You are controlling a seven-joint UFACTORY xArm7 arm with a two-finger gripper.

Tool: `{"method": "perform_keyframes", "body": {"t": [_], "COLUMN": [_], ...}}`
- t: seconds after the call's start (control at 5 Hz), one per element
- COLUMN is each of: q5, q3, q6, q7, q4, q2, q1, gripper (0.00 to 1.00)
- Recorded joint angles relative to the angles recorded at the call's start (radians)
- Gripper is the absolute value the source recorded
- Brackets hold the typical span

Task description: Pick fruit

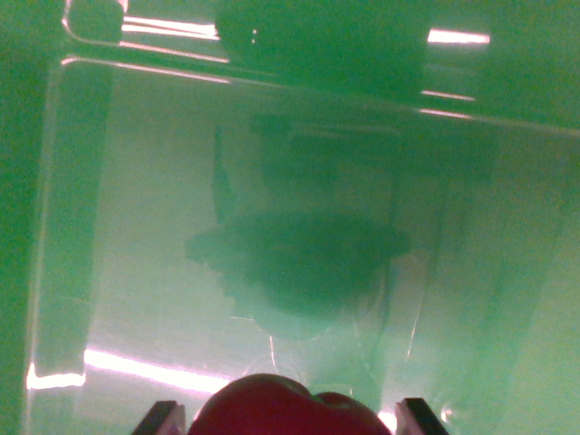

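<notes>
A dark red rounded fruit [285, 408] fills the bottom centre of the wrist view, cut off by the lower edge. It sits between the two black fingertips [161, 419] of my gripper [290, 419], one on each side of it. The fingers press close against the fruit, so the gripper is shut on it. Below lies the glossy green floor of a clear plastic bin [299, 181], where a dark reflection of the gripper and wrist shows in the middle.
The bin's transparent rim [272, 82] runs across the top of the view, and a side wall [50, 254] stands at the wrist view's left. Bright light streaks glare off the plastic at top and bottom left.
</notes>
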Motion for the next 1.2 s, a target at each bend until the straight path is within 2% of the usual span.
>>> {"method": "perform_keyframes", "body": {"t": [0.2,0.4,0.6,1.0,1.2], "q5": [0.0000,0.0001,0.0001,0.0002,0.0002], "q3": [0.000,0.000,0.000,0.000,0.000], "q6": [0.000,0.042,0.042,0.130,0.130], "q7": [0.000,0.000,0.000,0.000,0.000], "q4": [0.000,0.025,0.025,0.077,0.077], "q2": [0.000,-0.017,-0.017,-0.053,-0.053], "q1": [0.0000,0.0000,0.0000,-0.0001,-0.0001], "gripper": [1.00,1.00,1.00,1.00,1.00]}}
